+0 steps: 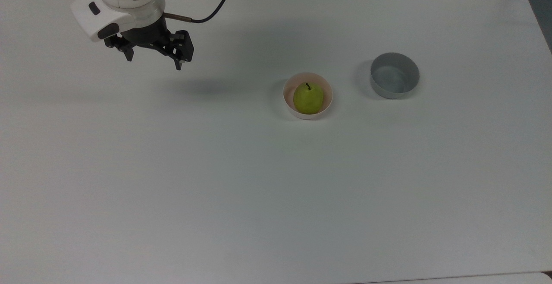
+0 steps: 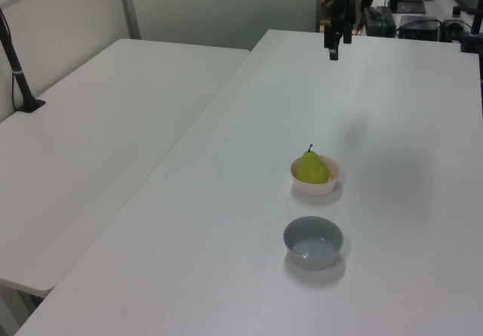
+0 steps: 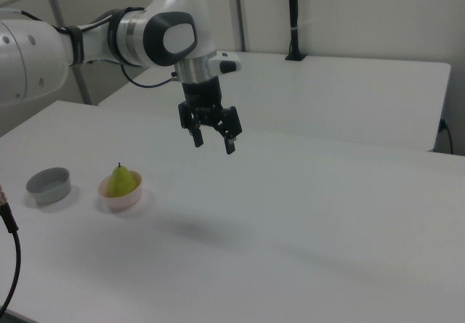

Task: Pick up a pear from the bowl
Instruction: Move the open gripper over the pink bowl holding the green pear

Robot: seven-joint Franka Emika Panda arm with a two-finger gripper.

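The black two-finger gripper is hanging empty at the top view's upper left, fingers spread apart; the yellow-green pear is sitting in the pale pink bowl mid-frame.

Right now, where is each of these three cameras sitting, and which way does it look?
Top view: high above the table, looking down; the gripper and wrist hang at the top view's upper left.
Left view: raised at one table end, looking along it past the grey bowl to the far gripper.
Right view: lower, beside the table, looking across; the arm reaches in from the right view's left.
All three share the pear in the pink bowl.
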